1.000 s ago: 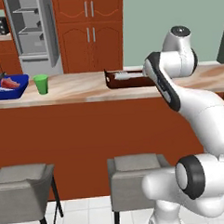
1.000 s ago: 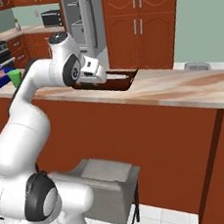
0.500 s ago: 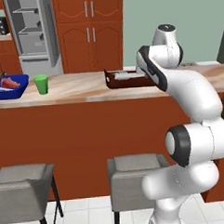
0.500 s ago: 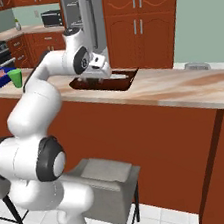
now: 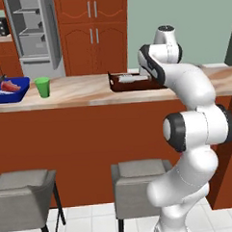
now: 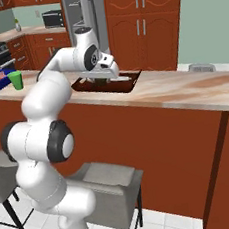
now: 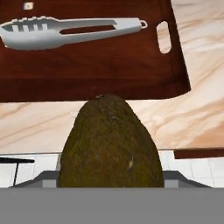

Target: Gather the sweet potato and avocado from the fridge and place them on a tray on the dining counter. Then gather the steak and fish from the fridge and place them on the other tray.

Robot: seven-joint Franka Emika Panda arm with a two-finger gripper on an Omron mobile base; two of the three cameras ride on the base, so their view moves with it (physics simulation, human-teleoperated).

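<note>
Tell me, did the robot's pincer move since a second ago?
Yes. In the right base view the pincer has edged forward and slightly right, still just short of the dark brown tray, carrying the avocado.

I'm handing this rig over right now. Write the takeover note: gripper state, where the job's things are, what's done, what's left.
Gripper: closed on the avocado, held just short of the brown tray.
Brown tray: on the dining counter, holding white tongs. I can't see a sweet potato on it.
Blue tray: at the counter's far left beside a green cup, already holding a red-pink piece, likely the steak; the rest is too small to tell.
Fridge: standing open behind the counter, shelves look bare.
Left: set the avocado on the brown tray, then confirm the sweet potato and fish.
</note>
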